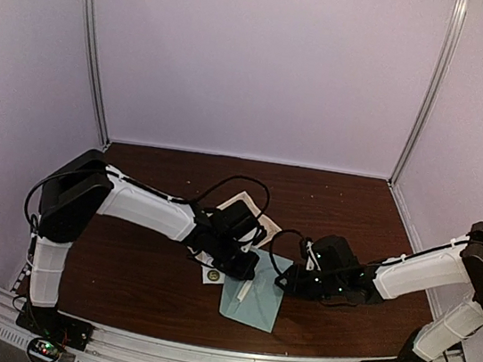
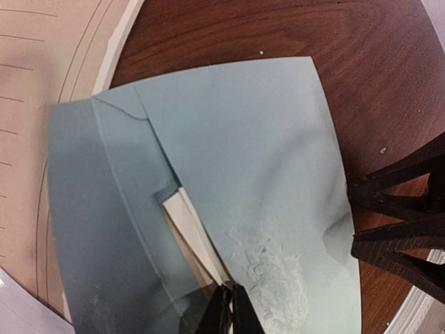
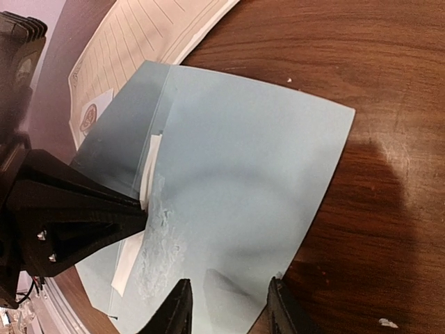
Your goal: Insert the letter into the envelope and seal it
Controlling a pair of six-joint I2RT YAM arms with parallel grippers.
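The pale teal envelope (image 1: pixel 256 306) (image 2: pixel 243 153) (image 3: pixel 250 153) lies flat on the brown table, its flap folded over and a rough whitish patch near the flap's edge. A narrow white strip (image 2: pixel 189 221) (image 3: pixel 150 163) sticks out from under that edge. My left gripper (image 1: pixel 245 273) (image 2: pixel 231 307) (image 3: pixel 142 212) is shut with its tips pinching the strip at the flap's edge. My right gripper (image 1: pixel 285 283) (image 3: pixel 228 307) (image 2: pixel 353 217) stands open over the envelope's opposite edge, one finger on the paper and one at its side. The letter is mostly hidden.
A stack of cream lined sheets (image 1: pixel 243 206) (image 2: pixel 42 104) (image 3: pixel 153 35) lies beyond the envelope, partly under it and under my left arm. A small round sticker (image 1: pixel 213 275) sits just left of the envelope. Bare wood (image 3: pixel 389 174) stretches to the right.
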